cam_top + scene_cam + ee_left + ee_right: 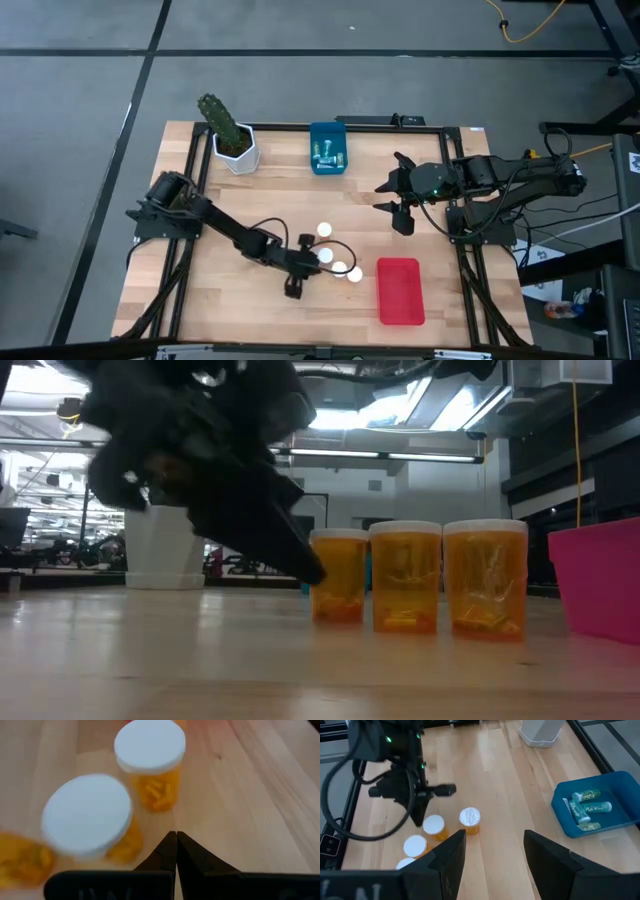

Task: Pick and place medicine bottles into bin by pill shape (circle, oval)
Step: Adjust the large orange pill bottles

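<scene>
Several orange medicine bottles (340, 267) with white caps stand upright on the wooden table, near its front centre. Three of them show in the low view (405, 575). Several small pale greenish bottles (585, 807) lie in the blue bin (327, 160) at the far centre. My left gripper (315, 262) is shut and low over the table, its tips (175, 842) just beside the orange bottles (87, 817); I see no touch. My right gripper (400, 195) is open and empty, above the table's right half, its fingers (447, 852) partway apart.
A red bin (400, 291) lies at the front right, next to the orange bottles. A white pot with a green cactus (232, 140) stands at the far left. A black frame (190, 190) runs along the table's edges.
</scene>
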Robot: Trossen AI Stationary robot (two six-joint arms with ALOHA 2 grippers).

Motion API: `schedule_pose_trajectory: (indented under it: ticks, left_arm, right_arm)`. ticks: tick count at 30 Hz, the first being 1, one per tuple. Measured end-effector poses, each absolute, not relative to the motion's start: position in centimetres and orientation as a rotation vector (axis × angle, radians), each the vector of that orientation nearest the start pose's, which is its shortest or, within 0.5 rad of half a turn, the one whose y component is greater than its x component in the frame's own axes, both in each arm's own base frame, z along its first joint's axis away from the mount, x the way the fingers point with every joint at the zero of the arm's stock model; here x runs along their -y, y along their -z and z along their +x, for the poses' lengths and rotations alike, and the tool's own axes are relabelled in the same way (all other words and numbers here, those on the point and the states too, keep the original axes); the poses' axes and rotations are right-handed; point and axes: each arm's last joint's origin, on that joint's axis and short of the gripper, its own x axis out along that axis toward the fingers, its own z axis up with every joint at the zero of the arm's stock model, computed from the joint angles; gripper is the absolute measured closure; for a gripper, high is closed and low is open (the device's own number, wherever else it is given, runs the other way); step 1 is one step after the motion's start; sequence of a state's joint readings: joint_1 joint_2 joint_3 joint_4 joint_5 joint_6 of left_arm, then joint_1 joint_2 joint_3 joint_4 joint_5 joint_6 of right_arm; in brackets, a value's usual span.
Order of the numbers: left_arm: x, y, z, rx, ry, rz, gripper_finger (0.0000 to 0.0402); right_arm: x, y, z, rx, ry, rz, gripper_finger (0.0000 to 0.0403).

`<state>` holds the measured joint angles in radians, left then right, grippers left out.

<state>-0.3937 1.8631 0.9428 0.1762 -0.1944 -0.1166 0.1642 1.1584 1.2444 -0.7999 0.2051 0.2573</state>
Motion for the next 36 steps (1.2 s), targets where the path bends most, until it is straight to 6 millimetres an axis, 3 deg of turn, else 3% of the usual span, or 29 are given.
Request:
schedule_pose_trajectory:
  ticks: [5, 9, 17, 21, 29, 36]
  left_arm:
    - [13.0, -15.8, 31.7, -0.791, 0.03, 0.19, 0.0401]
    - [11.1, -16.2, 31.3, -0.844, -0.104, 0.245, 0.0401]
    - [5.9, -14.9, 32.8, -0.917, -0.229, 0.229, 0.0401]
    - [4.4, -13.5, 33.3, -0.938, -0.24, 0.212, 0.0401]
    - [4.5, -13.0, 35.6, -0.747, -0.16, 0.218, 0.0401]
    - [4.8, -11.3, 36.6, -0.7, -0.082, 0.177, 0.0401]
  right_arm:
    - [-3.1, -36.3, 22.3, -0.695, 0.135, 0.129, 0.0201]
    - [-3.1, -36.3, 22.3, -0.694, 0.139, 0.14, 0.0201]
    - [-3.1, -36.3, 22.3, -0.694, 0.14, 0.139, 0.0201]
    - [-3.1, -36.3, 22.3, -0.696, 0.14, 0.138, 0.0201]
    - [-3.1, -36.3, 22.3, -0.699, 0.141, 0.134, 0.0201]
    - [-3.1, -36.2, 22.3, -0.701, 0.142, 0.137, 0.0201]
